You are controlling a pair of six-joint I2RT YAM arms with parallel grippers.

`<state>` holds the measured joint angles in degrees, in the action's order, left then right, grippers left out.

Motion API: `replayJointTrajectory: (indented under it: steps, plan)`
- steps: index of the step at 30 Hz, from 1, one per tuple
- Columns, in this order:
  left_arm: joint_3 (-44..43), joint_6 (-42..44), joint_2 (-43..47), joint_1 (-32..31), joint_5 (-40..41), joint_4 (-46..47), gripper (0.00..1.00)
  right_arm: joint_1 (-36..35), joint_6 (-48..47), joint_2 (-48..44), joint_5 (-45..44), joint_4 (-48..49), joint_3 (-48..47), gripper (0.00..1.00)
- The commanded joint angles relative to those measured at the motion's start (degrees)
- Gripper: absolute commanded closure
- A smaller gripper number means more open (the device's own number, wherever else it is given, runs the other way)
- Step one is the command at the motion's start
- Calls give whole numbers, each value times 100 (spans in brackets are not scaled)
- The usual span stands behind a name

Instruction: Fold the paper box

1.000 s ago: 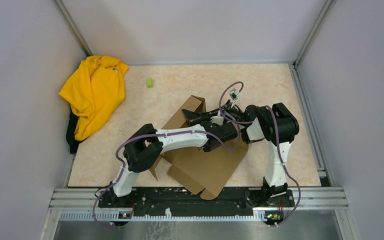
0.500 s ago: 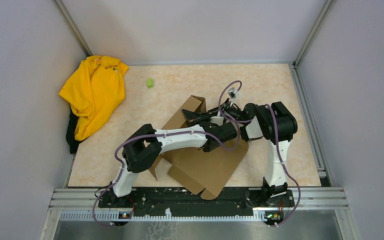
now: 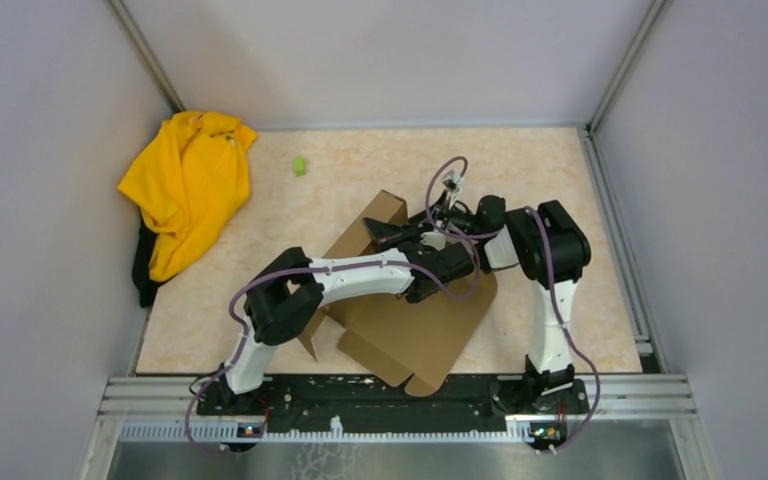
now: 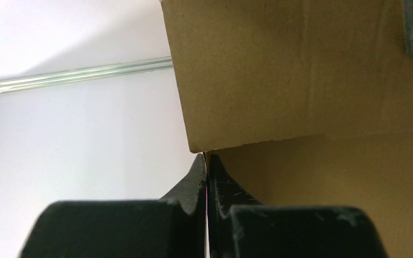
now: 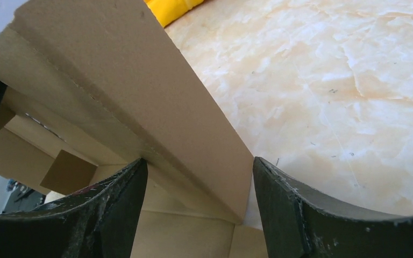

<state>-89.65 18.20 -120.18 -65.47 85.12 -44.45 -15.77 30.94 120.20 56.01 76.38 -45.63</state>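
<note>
The paper box (image 3: 415,325) is a brown cardboard sheet lying partly folded at the table's middle, with a flap raised at its far end (image 3: 385,210). My left gripper (image 3: 382,236) reaches across the sheet. In the left wrist view it is shut (image 4: 206,161), its tips touching the lower corner of a raised flap (image 4: 279,70). My right gripper (image 3: 430,222) is open. In the right wrist view (image 5: 199,172) its jaws stand on either side of a raised flap (image 5: 156,97) without closing on it.
A yellow cloth garment (image 3: 185,185) lies bunched at the table's far left over something dark. A small green object (image 3: 300,165) sits beyond the box. Grey walls enclose the table on three sides, and a metal rail (image 3: 390,395) runs along the near edge.
My right gripper has moved left and slightly away, closer to the raised flap, and its wrist cable has shifted with it. The left arm and the box have hardly moved.
</note>
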Motion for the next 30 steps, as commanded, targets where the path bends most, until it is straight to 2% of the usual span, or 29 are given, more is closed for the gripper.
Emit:
replayJointTrajectory:
  steps: [1, 8, 12, 18, 22, 26, 30]
  plan:
    - [208, -38, -146, -18, -1302, 352, 100, -193, -609, -44, 15, -618, -390, 32]
    - [254, 87, -151, -18, -1382, 482, 100, -357, -1078, -203, -205, -1241, -431, 39]
    - [252, 165, -135, -25, -1408, 530, 100, -452, -949, -171, -377, -1035, -417, 40]
    - [309, 193, -101, -27, -1423, 579, 100, -470, -546, -86, -768, -488, -300, 66]
    - [327, 195, -93, -27, -1435, 601, 100, -542, -542, -197, -1130, -424, -159, 79]
    - [331, 189, -86, -27, -1433, 612, 100, -683, -693, -361, -1434, -402, -10, 80]
    - [362, 186, -44, -31, -1453, 622, 100, -853, -803, -555, -1669, -87, 163, 68]
